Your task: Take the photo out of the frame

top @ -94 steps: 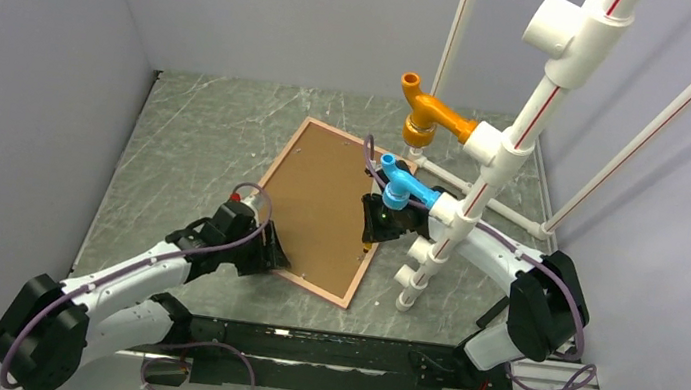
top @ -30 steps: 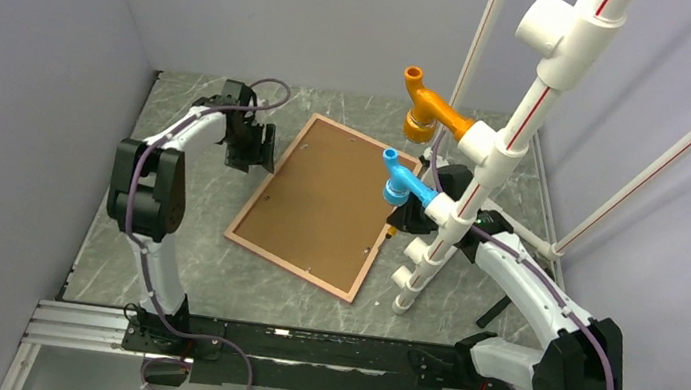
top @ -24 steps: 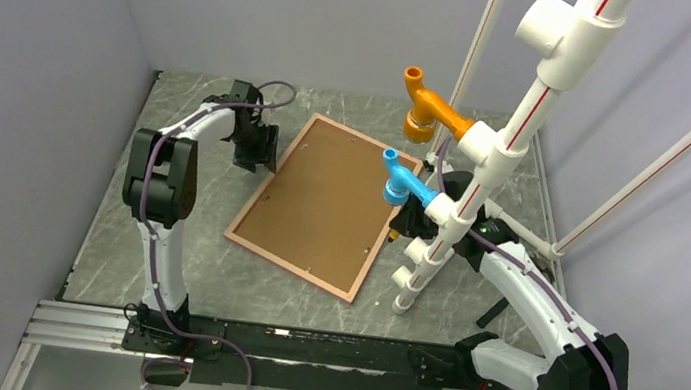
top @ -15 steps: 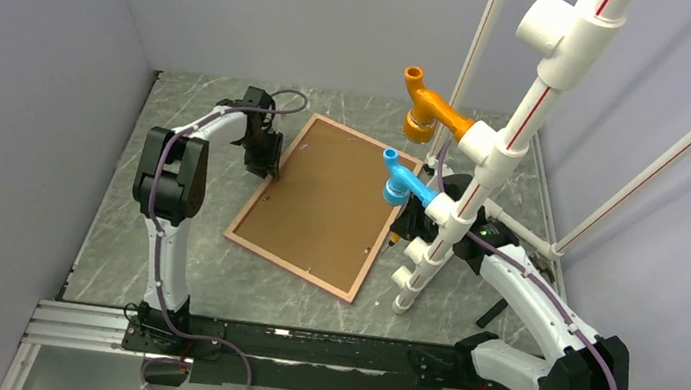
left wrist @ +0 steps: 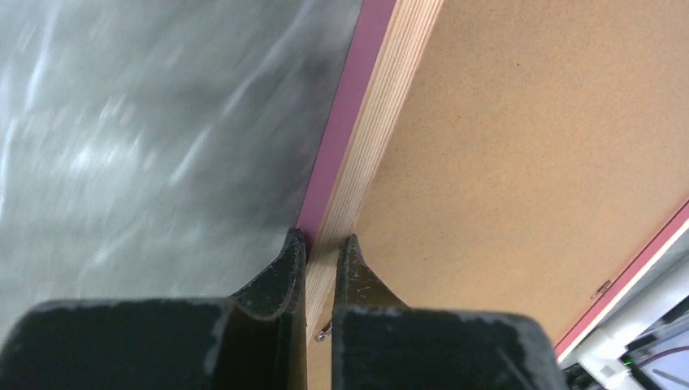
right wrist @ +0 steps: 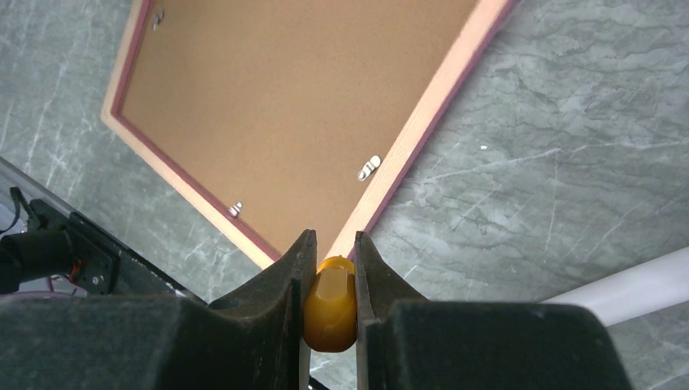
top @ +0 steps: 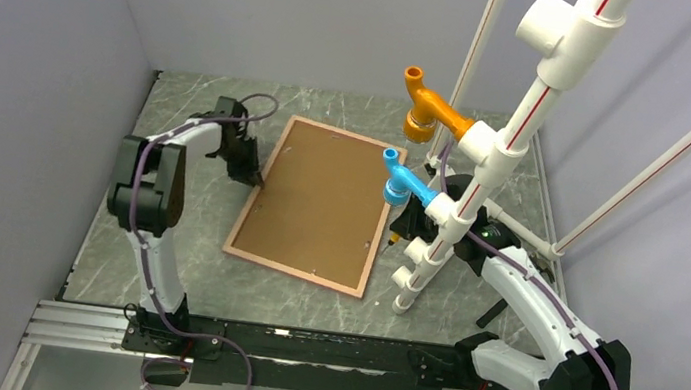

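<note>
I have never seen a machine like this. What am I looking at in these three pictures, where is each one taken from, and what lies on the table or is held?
These are two robot arms bolted at a table's near edge, each ending in a two-finger gripper. The wide picture looks down from above and behind. The other two come from a camera on each wrist. On the grey table lies a pink frame, face down, so you see its brown backing board. The photo is hidden. A white pipe stand rises on the right. The left gripper pinches the frame's left rim. The right gripper holds a small amber piece near the frame's right edge.
</note>
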